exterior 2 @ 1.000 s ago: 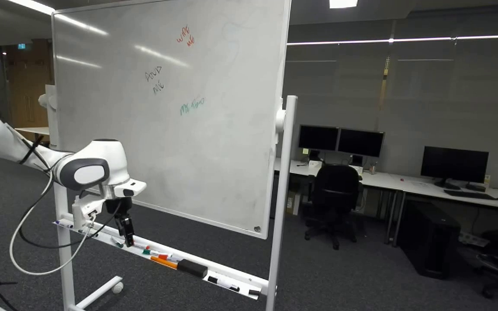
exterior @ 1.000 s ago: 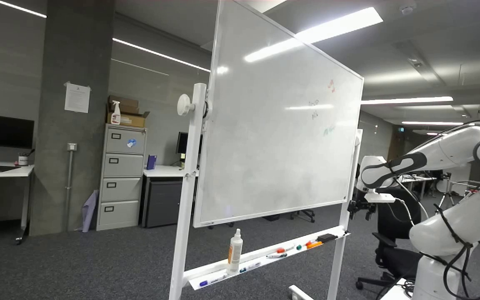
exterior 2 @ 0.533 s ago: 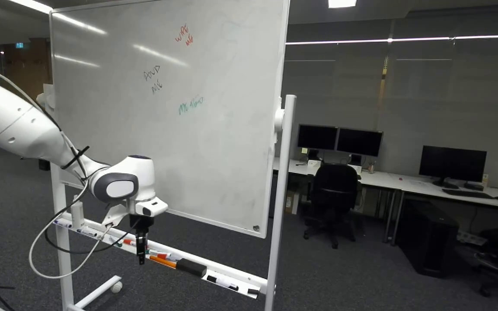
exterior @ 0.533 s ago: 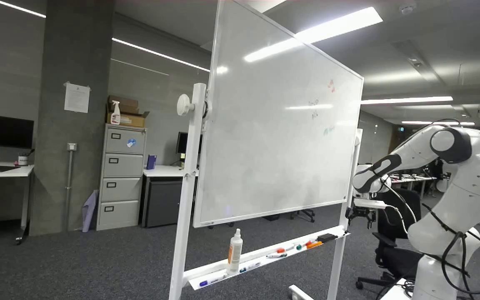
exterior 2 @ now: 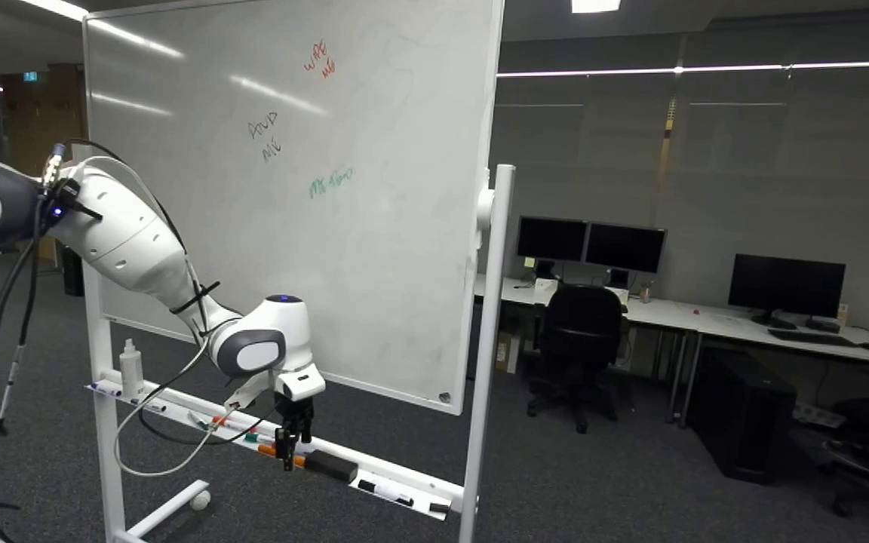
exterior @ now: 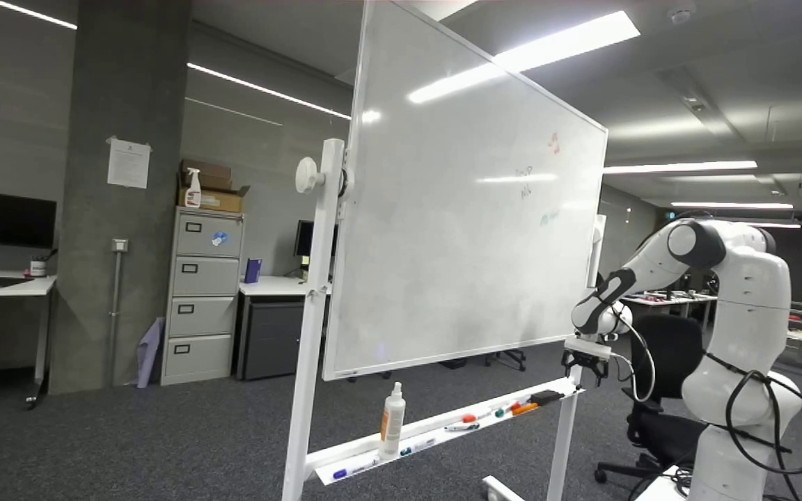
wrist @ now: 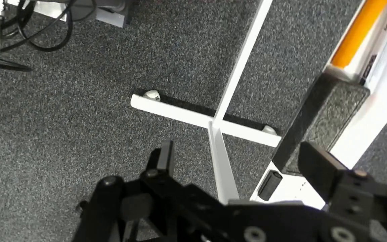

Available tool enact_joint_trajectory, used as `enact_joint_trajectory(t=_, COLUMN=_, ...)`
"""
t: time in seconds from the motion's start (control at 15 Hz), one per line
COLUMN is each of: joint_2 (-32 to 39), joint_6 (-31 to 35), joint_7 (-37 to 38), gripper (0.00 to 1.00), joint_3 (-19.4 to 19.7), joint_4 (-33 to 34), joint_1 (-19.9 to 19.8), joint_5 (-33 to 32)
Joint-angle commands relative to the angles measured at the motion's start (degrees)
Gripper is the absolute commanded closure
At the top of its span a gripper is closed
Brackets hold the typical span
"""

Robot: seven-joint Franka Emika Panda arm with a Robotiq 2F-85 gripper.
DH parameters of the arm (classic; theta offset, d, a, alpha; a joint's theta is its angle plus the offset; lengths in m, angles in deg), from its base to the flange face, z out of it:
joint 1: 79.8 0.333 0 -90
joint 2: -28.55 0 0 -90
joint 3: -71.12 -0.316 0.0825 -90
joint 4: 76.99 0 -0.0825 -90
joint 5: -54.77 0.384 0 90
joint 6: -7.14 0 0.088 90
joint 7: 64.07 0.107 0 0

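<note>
I see the tool [wrist: 238, 154] hanging spread wide near the black whiteboard eraser [exterior 2: 331, 465], which lies on the tray [wrist: 361, 131] below the whiteboard [exterior 2: 397, 279], just beside a black-capped white marker [exterior 2: 387, 492].

Cool light from above, with glare on the whiteboard [exterior: 443, 278].
The ceiling strip light [exterior: 575, 42] is burnt out to white, and 3 bright streaks [exterior 2: 278, 95] are reflected on the whiteboard in an exterior view. The tabletop [exterior 2: 721, 318] is kept pale, but the wall [exterior 2: 744, 166] beyond its far edge is left dull grey, and the computer tower [exterior 2: 740, 415] beneath its near edge is sunk in gloom. The stand's post [exterior 2: 486, 362] is rendered slightly aslant. In the wrist view the carpet [wrist: 62, 134] is evenly lit and grainy, a narrow shadow [wrist: 191, 106] is cast along the stand's foot [wrist: 176, 113], the tray [wrist: 364, 131] is overexposed, and the gripper [wrist: 238, 151] is thrown out of focus.
</note>
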Motion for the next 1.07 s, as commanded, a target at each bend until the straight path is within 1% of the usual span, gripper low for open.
enact_joint_trajectory(t=0.0, joint_2=4.51, joint_6=3.47, joint_7=1.87, gripper=0.0, joint_3=2.52, joint_4=3.88, joint_1=3.25, joint_5=5.62)
enact_joint_trajectory(t=0.07, joint_2=3.15, joint_6=2.37, joint_7=0.99, gripper=0.0, joint_3=3.6, joint_4=2.0, joint_1=3.79, joint_5=3.14)
enact_joint_trajectory(t=0.2, joint_2=4.3, joint_6=2.49, joint_7=0.92, gripper=0.0, joint_3=4.29, joint_4=2.5, joint_1=4.74, joint_5=3.61)
enact_joint_trajectory(t=0.4, joint_2=4.34, joint_6=2.49, joint_7=0.94, gripper=0.0, joint_3=4.6, joint_4=2.5, joint_1=5.1, joint_5=3.58)
enact_joint_trajectory(t=0.47, joint_2=4.51, joint_6=2.79, joint_7=2.53, gripper=0.0, joint_3=4.87, joint_4=2.64, joint_1=5.52, joint_5=3.16)
enact_joint_trajectory(t=0.73, joint_2=7.6, joint_6=0.27, joint_7=8.79, gripper=0.0, joint_3=5.56, joint_4=6.72, joint_1=7.41, joint_5=3.66)
enact_joint_trajectory(t=0.8, joint_2=8.62, joint_6=-1.02, joint_7=9.82, gripper=0.0, joint_3=5.37, joint_4=7.99, joint_1=7.81, joint_5=4.54)
enact_joint_trajectory(t=1.0, joint_2=12.42, joint_6=-2.79, joint_7=13.96, gripper=0.0, joint_3=5.54, joint_4=11.49, joint_1=9.29, joint_5=4.22)
